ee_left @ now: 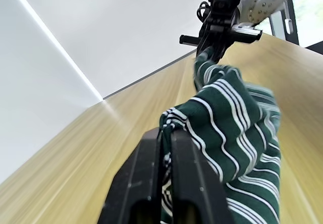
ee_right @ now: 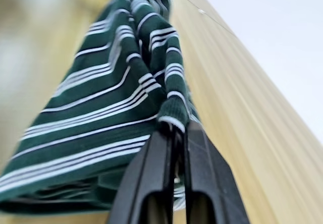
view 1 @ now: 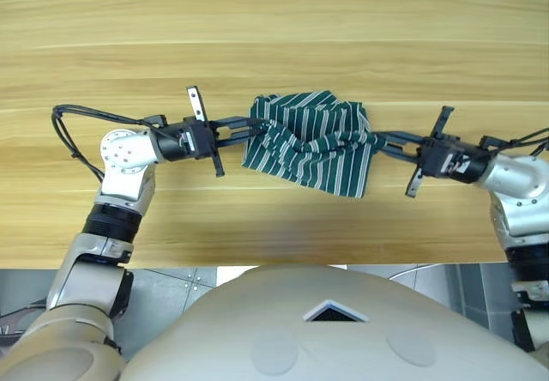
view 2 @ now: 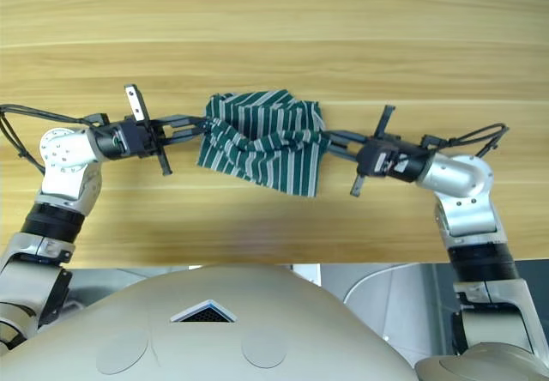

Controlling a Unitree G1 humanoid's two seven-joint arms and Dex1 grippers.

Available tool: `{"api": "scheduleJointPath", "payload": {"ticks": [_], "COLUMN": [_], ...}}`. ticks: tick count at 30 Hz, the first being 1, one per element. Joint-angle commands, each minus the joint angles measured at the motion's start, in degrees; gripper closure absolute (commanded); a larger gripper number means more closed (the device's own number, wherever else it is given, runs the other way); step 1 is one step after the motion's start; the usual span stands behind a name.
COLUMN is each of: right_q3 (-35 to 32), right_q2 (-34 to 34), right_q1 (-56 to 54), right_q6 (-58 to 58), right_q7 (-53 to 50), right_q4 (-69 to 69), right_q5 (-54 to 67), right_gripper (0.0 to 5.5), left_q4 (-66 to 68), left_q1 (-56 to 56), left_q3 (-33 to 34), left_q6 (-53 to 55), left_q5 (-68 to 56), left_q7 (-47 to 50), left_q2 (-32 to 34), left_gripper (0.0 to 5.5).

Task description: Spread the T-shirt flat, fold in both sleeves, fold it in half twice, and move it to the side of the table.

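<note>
Right gripper point(view 1: 379, 142): clamped on green striped T-shirt point(view 1: 313, 145)
Left gripper point(view 1: 256, 126): pinching its left end
T-shirt: bunched between them over wooden table point(view 1: 274, 38)

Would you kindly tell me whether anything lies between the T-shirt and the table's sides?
Yes, my grippers and wrists do. The left end effector and right end effector grip the T-shirt at opposite edges over the table.

My arms are bent at the elbows over the near half of the tabletop point(view 1: 274, 38), forearms level, wrists pointing at each other. My left gripper point(view 1: 256, 128) and right gripper point(view 1: 379, 143) each pinch one side of the T-shirt point(view 1: 313, 141), jaws clamped.
</note>
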Motion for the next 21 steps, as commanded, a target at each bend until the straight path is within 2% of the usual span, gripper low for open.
{"api": "scheduleJointPath", "payload": {"ticks": [1, 7, 21], "right_q3": [0.28, 1.65, 8.34], "right_q2": [2.38, 5.18, 9.55], "right_q1": [-4.60, -11.30, -22.50], "right_q6": [1.58, 2.21, 1.06], "right_q7": [-2.80, -9.25, -23.32], "right_q4": [4.44, 14.21, 35.68], "right_q5": [-4.66, -14.80, -32.50], "right_gripper": [5.45, 5.45, 5.45], "left_q4": [2.96, 13.20, 51.76], "left_q1": [-3.23, -8.76, -29.96], "left_q3": [2.12, 3.38, 2.19], "left_q6": [1.95, 2.11, 7.06], "left_q5": [1.18, 7.87, 28.39], "left_q7": [0.71, 4.01, 24.86], "left_q2": [-2.20, -5.07, -16.41], "left_gripper": [5.44, 5.44, 5.44]}}
